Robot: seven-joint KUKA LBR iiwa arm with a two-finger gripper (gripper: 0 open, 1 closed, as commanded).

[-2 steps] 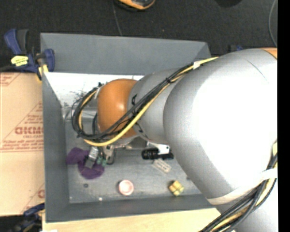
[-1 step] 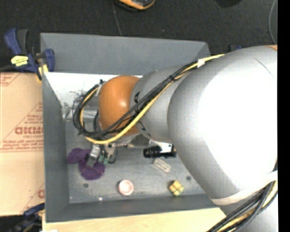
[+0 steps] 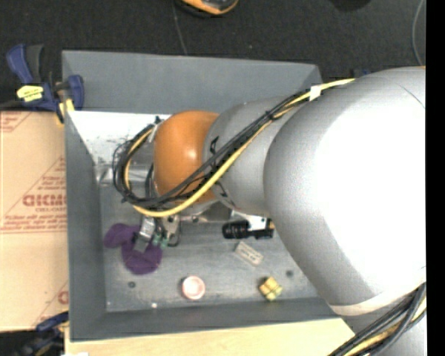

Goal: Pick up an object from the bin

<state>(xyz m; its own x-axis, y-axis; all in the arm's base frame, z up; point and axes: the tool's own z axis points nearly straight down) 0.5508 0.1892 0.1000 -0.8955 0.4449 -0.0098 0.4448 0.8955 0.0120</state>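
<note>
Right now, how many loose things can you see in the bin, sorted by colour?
Purple: 1, soft crumpled purple piece
Black: 1, black cylinder
Grey: 1, flat grey rectangular tag
Pink-white: 1, round pink-and-white disc
Yellow: 1, small yellow block
Total: 5 in sight

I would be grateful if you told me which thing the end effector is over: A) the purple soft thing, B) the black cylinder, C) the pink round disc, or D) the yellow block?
A: the end effector is over the purple thing; the disc, block and cylinder lie apart, further right in the view.
</note>
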